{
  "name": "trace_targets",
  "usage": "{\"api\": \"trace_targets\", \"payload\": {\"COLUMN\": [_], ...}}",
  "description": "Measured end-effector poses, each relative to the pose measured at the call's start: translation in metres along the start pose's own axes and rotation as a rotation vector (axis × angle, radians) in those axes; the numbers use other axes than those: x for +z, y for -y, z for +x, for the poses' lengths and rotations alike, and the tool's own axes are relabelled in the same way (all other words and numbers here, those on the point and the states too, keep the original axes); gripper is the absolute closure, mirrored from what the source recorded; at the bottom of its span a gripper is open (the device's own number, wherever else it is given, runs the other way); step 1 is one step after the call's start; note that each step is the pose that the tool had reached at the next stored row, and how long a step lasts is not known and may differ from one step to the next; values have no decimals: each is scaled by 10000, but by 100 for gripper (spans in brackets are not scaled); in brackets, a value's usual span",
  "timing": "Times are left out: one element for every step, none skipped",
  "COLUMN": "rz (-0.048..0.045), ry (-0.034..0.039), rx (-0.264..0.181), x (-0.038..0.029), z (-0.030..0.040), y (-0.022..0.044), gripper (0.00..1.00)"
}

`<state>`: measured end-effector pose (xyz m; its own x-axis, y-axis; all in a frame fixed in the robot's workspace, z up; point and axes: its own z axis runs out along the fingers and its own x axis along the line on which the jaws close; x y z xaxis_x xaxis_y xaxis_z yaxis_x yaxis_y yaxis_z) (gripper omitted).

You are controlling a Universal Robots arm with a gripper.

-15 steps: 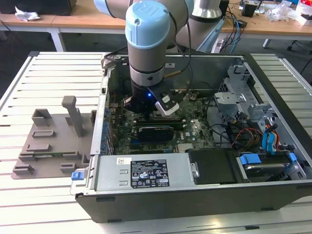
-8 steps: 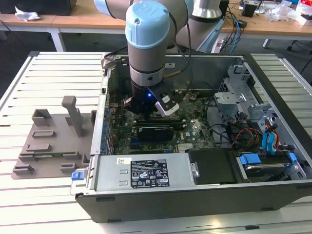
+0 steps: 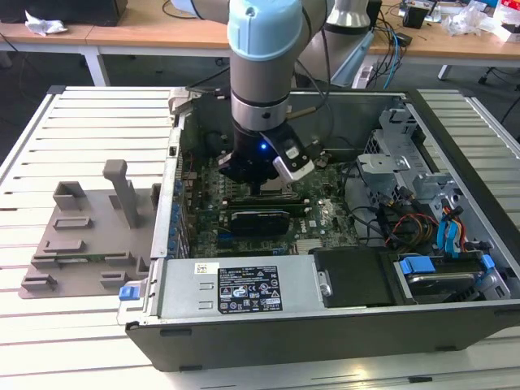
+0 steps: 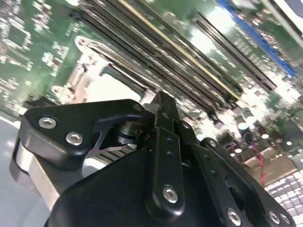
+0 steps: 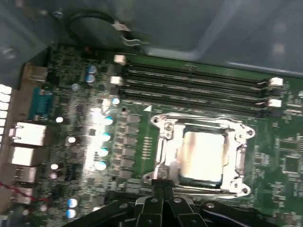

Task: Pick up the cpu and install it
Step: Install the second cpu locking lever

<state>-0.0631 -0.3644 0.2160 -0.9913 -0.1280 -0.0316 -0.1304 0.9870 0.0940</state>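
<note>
Looking down through the first wrist view, I see the cpu (image 5: 202, 154) lying flat inside the metal-framed socket (image 5: 166, 126) of the green motherboard (image 5: 284, 156), just beside the memory slots (image 5: 189, 82). My gripper (image 5: 163, 187) sits at the socket's near edge, its fingers (image 5: 156, 189) pressed together and empty. In the exterior view the arm (image 3: 264, 97) hides the socket inside the computer case (image 3: 325, 321); the grey holder block (image 3: 89, 231) stands well apart, outside the case.
</note>
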Motion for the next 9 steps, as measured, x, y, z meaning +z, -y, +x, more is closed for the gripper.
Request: {"api": "trace_targets", "payload": {"rz": [20, 39, 51, 55, 81, 109, 120, 123, 127], "ry": [-24, -49, -57, -58, -62, -65, -67, -68, -68], "rx": [0, 3, 3, 4, 3, 3, 2, 2, 0], "x": [3, 9, 12, 7, -45, -102, -131, -148, -174], "z": [-63, -147, -202, -240, -250, -255, -257, -258, -260], "y": [-13, -43, -88, -149, -189, -216, -227, -233, -238], "gripper": [89, 89, 89, 89, 89, 89, 89, 89, 89]}}
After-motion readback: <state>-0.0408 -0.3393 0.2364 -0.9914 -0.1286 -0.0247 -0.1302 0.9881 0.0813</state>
